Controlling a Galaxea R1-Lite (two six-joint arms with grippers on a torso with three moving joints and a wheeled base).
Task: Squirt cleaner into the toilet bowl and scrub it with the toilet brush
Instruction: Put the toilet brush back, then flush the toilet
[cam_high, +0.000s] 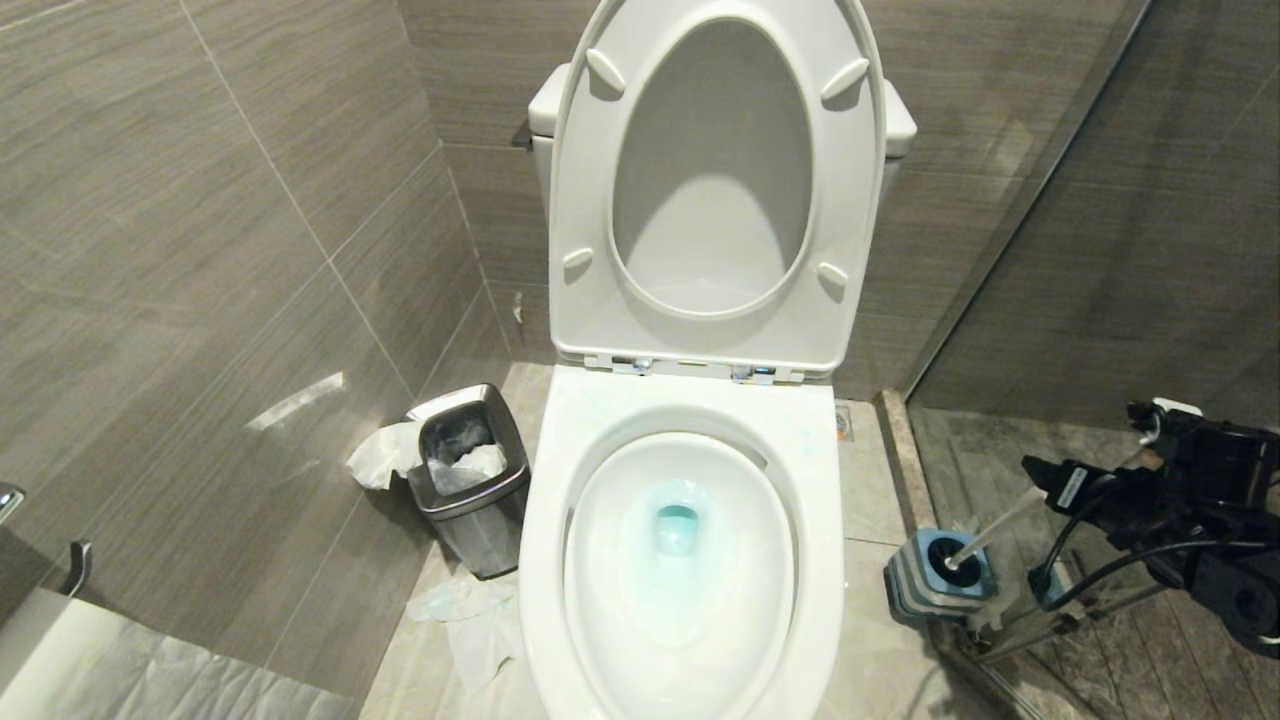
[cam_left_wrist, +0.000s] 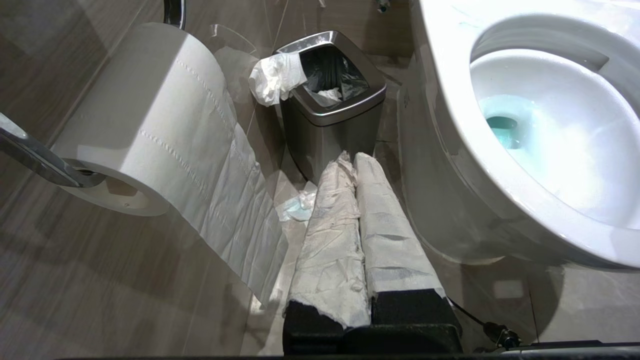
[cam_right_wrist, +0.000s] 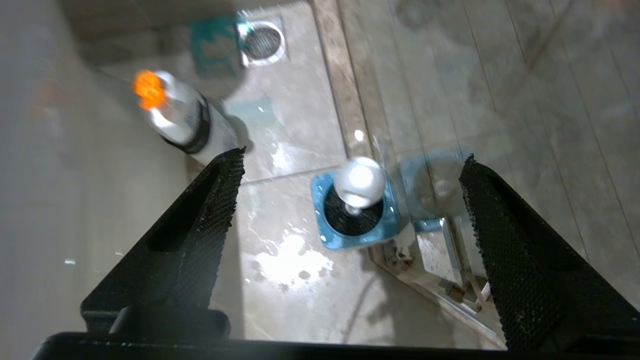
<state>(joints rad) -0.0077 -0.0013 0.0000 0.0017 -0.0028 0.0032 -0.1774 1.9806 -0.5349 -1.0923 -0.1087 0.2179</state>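
While the toilet bowl (cam_high: 690, 560) stands open before us with its seat and lid (cam_high: 715, 190) raised against the tank, the cleaner (cam_high: 677, 527) shows as a teal-blue tint in the water at the bottom of the basin and faintly over the white porcelain around it. To the right of the bowl, on the floor beside the glass partition, the toilet brush (cam_high: 990, 533) sits in its blue-topped holder (cam_high: 935, 580), bristles down inside it and its white handle leaning to the right toward our right hand (cam_high: 1045, 480). That hand hangs above the handle's rounded tip with its two black fingers (cam_right_wrist: 200, 235) spread wide and nothing between them; in the right wrist view the tip lies between the fingers but apart from both. Farther off on the same side a bottle with an orange cap (cam_right_wrist: 175, 117) stands near the floor drain (cam_right_wrist: 262, 42). Our left hand (cam_left_wrist: 350, 160), its fingers wrapped in white paper and pressed together, hangs low at the left of the bowl, pointing toward the steel waste bin (cam_high: 470, 480), which holds crumpled tissue. A toilet paper roll (cam_left_wrist: 145, 120) hangs on the left wall with a strip trailing down.
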